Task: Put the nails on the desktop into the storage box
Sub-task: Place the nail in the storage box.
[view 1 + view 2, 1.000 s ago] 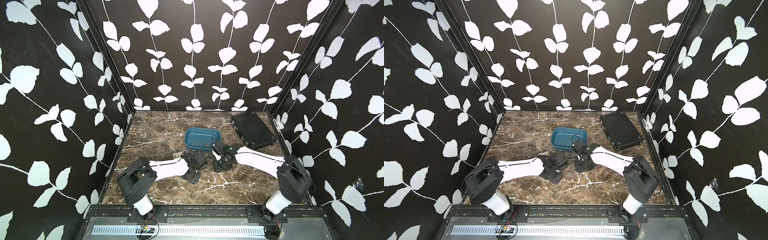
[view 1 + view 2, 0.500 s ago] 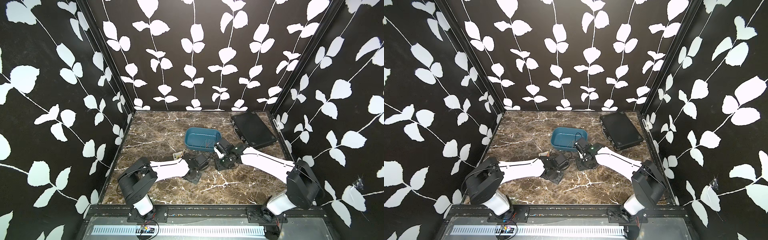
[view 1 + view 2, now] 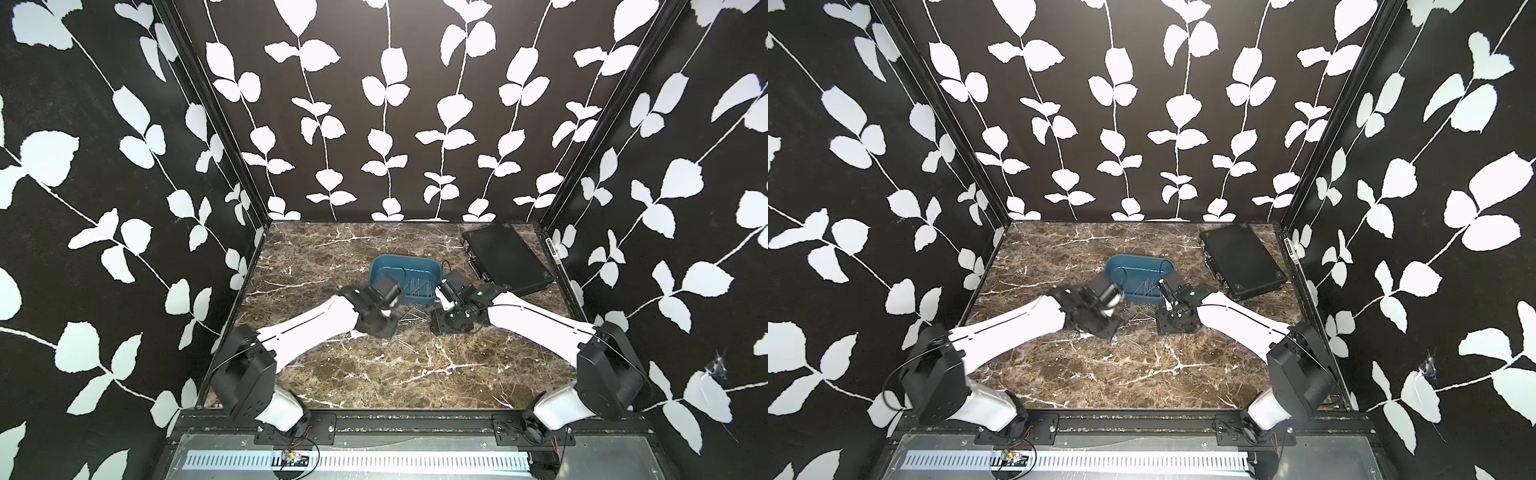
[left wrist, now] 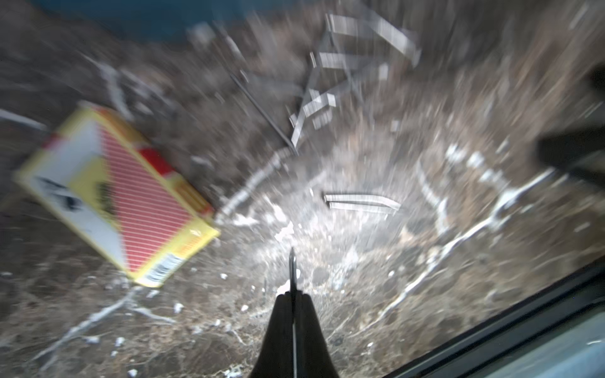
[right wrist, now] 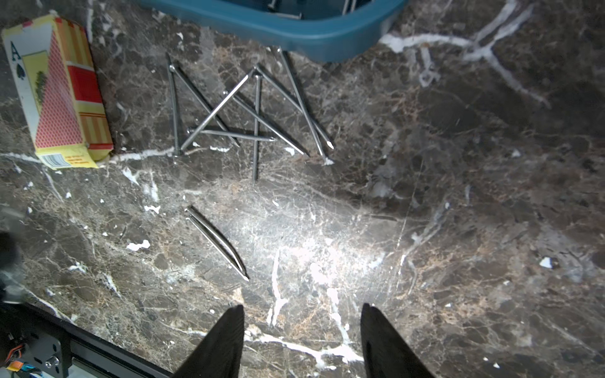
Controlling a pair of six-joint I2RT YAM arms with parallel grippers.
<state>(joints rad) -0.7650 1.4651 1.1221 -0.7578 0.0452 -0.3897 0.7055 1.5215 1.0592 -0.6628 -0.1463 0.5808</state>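
Note:
My left gripper [image 4: 292, 296] is shut on one thin nail [image 4: 292, 266], whose tip sticks out past the fingertips above the desktop [image 4: 393, 294]; this view is motion-blurred. In both top views the left gripper [image 3: 380, 326] [image 3: 1100, 326] hangs just in front of the teal storage box [image 3: 405, 266] [image 3: 1133, 264], which holds several nails [image 3: 415, 286]. My right gripper [image 5: 301, 314] [image 3: 446, 328] is open and empty over bare desktop. Several crossed nails [image 5: 255, 114] lie before the storage box [image 5: 294, 29], and two more nails [image 5: 216, 242] lie side by side nearer the right gripper.
A yellow and red playing-card box [image 5: 62, 95] [image 4: 114, 193] lies on the desktop beside the nail pile. A flat black case [image 3: 507, 257] sits at the back right. Patterned walls enclose three sides, and a black frame rail [image 5: 82, 340] marks the front edge.
The left gripper has shut on a nail and is swinging up toward the storage box, blurred by motion. The right gripper's jaws have spread wider, staying near the box's front corner.

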